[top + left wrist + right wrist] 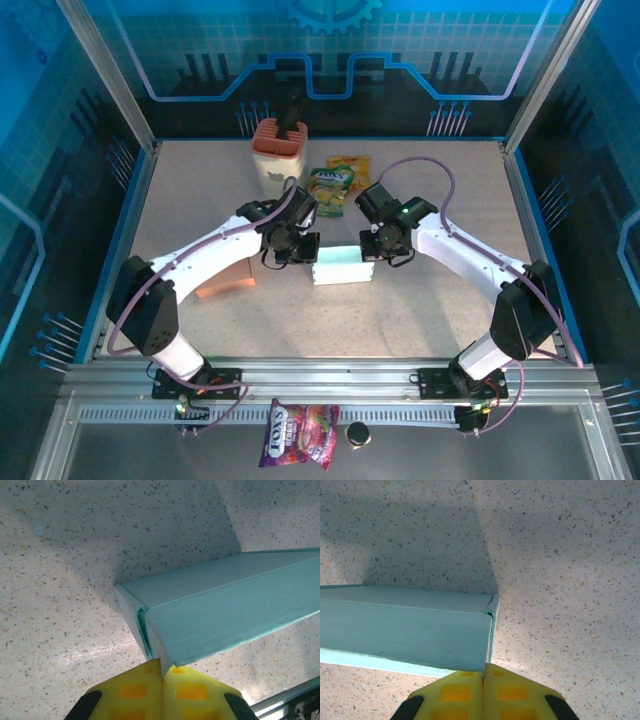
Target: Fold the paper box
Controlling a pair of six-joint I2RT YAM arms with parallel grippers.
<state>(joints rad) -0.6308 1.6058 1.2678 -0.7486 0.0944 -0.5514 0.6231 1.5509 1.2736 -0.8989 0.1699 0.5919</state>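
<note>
The pale teal paper box (342, 268) lies mid-table between my two grippers, its long walls standing up. The left gripper (303, 255) is at the box's left end and the right gripper (380, 252) at its right end. In the left wrist view the yellow fingers (135, 690) are pressed together, and the left gripper (162, 666) pinches the corner of the box's (225, 615) end flap at its tips. The right gripper (483, 669) is likewise shut on the end wall of the box (405, 630), which runs straight into the seam between its fingers.
An orange-lidded container (278, 140) with a dark thing in it stands at the back, with snack packets (332, 186) beside it. A flat orange piece (225, 284) lies left of the box. A pink packet (298, 432) and a small black cap (357, 433) rest on the front rail.
</note>
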